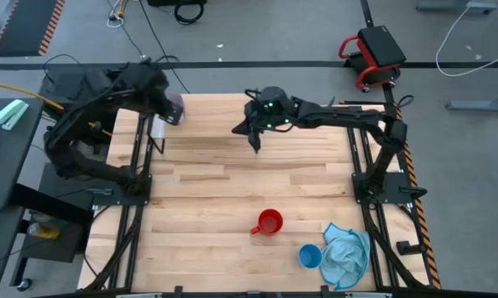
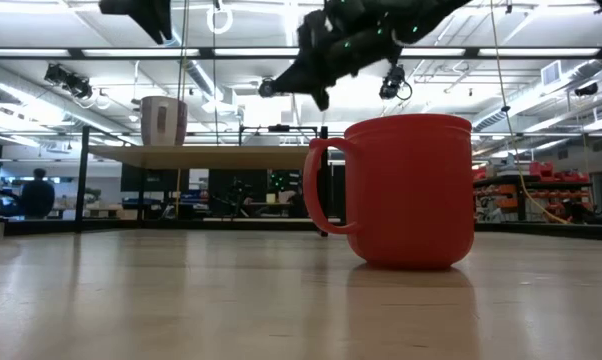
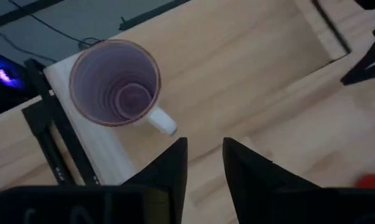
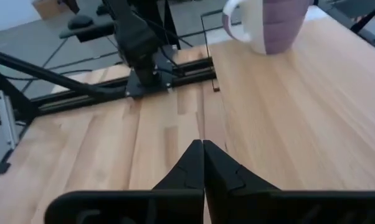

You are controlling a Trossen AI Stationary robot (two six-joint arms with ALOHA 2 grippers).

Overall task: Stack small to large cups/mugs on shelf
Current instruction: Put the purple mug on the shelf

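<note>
The pale purple cup [image 3: 116, 82] stands upright on the shelf [image 3: 237, 68], near the shelf's short edge with the white strip; it also shows in the high view [image 1: 175, 108] and the low view [image 2: 163, 120]. My left gripper [image 3: 205, 155] hovers above the shelf beside the cup's handle, open and empty. My right gripper [image 4: 203, 149] is shut and empty near the right end of the shelf's front edge. The red cup [image 1: 270, 222] and the light blue cup [image 1: 309, 255] stand on the tabletop near its front edge.
A light blue cloth [image 1: 347, 255] lies crumpled beside the blue cup at the front right. The shelf's black legs [image 2: 81, 195] stand on the far part of the table. Bare tabletop [image 1: 199, 199] lies between the shelf and the red cup.
</note>
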